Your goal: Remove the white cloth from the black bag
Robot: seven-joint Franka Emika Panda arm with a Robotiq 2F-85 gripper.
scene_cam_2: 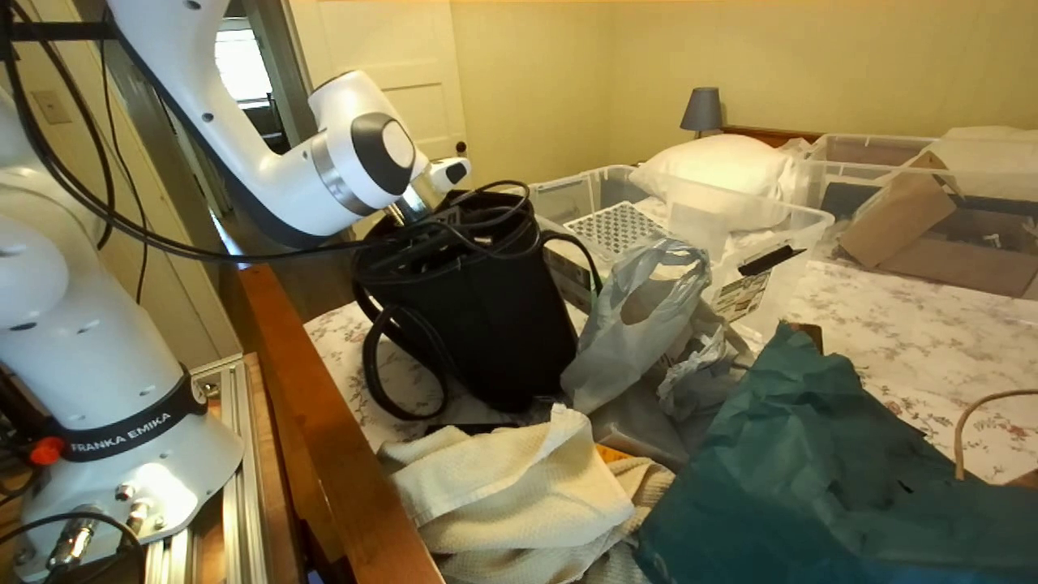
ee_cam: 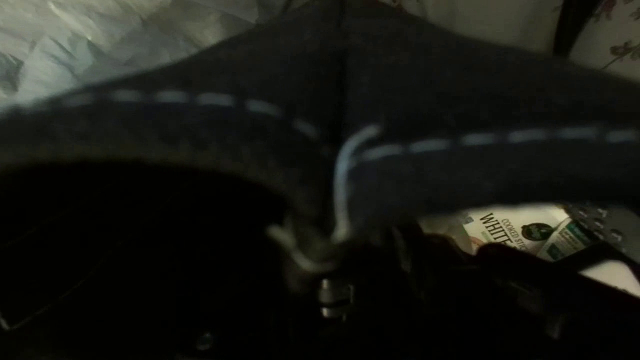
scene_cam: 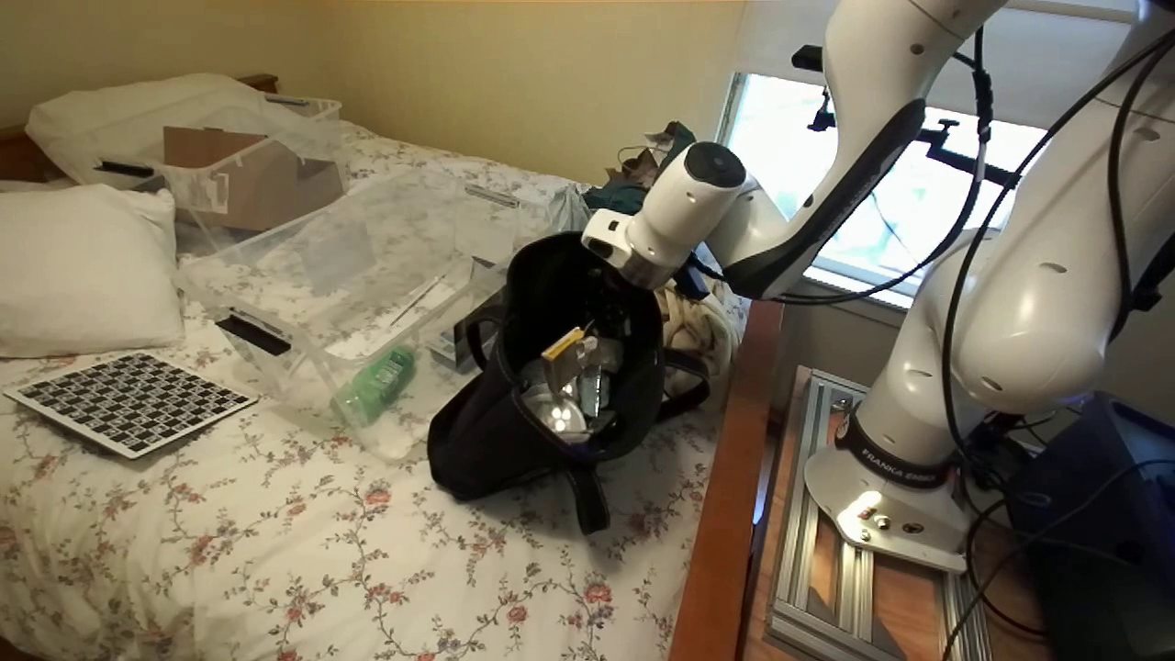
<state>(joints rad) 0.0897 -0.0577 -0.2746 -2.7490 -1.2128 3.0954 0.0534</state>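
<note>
The black bag (scene_cam: 491, 450) stands tilted on the bed with its wide mouth open; it also shows in an exterior view (scene_cam_2: 503, 324). Its dark rim with white stitching (ee_cam: 475, 140) crosses the wrist view. My gripper (scene_cam: 613, 298) points down into the bag's mouth at its far side; its fingers are lost in the dark. A yellow-edged box (scene_cam: 563, 345) and clear plastic packages (scene_cam: 560, 413) lie inside the bag. No white cloth shows inside, where much is hidden. A cream-white cloth (scene_cam_2: 519, 487) lies on the bed beside the bag, outside it.
A clear plastic tub (scene_cam: 303, 363) with a green bottle (scene_cam: 378, 381) stands beside the bag. A grey plastic bag (scene_cam_2: 632, 341) and teal sheet (scene_cam_2: 795, 470) lie close by. Black cables (scene_cam_2: 268, 255) hang from the arm toward the bag. A wooden bed rail (scene_cam: 734, 477) runs between bag and robot base.
</note>
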